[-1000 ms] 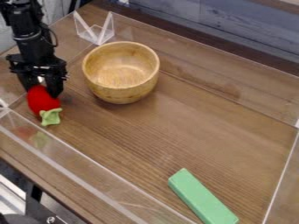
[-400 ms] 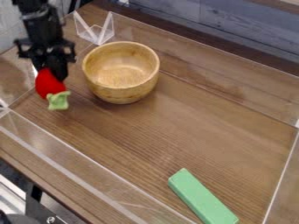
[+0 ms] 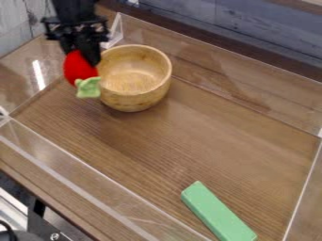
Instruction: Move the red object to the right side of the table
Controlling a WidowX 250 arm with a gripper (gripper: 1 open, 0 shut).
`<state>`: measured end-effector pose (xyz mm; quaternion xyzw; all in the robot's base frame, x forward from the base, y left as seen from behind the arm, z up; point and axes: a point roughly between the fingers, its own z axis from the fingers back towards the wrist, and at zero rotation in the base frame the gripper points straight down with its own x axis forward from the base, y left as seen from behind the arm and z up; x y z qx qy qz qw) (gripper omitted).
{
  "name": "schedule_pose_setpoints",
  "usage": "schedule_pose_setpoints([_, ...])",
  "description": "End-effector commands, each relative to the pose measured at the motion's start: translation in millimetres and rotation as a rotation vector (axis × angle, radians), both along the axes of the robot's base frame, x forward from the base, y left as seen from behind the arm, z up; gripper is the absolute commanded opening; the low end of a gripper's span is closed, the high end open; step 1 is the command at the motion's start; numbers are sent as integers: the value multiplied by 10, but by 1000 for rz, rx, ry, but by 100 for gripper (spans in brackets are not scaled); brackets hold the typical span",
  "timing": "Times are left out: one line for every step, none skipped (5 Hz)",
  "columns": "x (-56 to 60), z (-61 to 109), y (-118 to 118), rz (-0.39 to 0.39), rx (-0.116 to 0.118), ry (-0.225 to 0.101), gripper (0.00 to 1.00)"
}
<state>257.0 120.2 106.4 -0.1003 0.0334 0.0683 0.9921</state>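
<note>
In the upper left of the frame the gripper [image 3: 79, 58] is clamped narrow on the red object [image 3: 79, 67], which hangs clear of the table [image 3: 189, 141] with its pale green leafy tip [image 3: 88, 89] pointing down, just beside the left rim of the wooden bowl [image 3: 131, 76]. A second earlier the toy lay on the wood at the far left edge with the jaws spread around it; since then they have shut on it, and the arm has carried it upward and toward the bowl, so the pick has succeeded and the carry has begun. That leaves most of the task still ahead: the toy is on the left of the frame, and the right side of the table lies well apart, past the bowl. The likely path runs over or in front of the bowl, so the dangling tip appears to need enough height to pass the rim. The flat green block [image 3: 217, 213] lies near the lower edge, away from that route, beside the low clear acrylic walls [image 3: 302, 179].
</note>
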Motion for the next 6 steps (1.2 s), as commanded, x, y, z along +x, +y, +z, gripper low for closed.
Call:
schedule_pose_setpoints([51, 159, -114, -49, 17, -54, 0])
schedule_pose_setpoints([35, 218, -161, -69, -18, -51, 0])
schedule_pose_setpoints([23, 289, -197, -88, -52, -49, 0])
schedule_pose_setpoints([11, 356, -229, -108, -82, -47, 0])
schedule_pose_setpoints([-9, 392, -256, -129, -104, -41, 0])
schedule_pose_setpoints([-32, 423, -278, -148, -125, -32, 0])
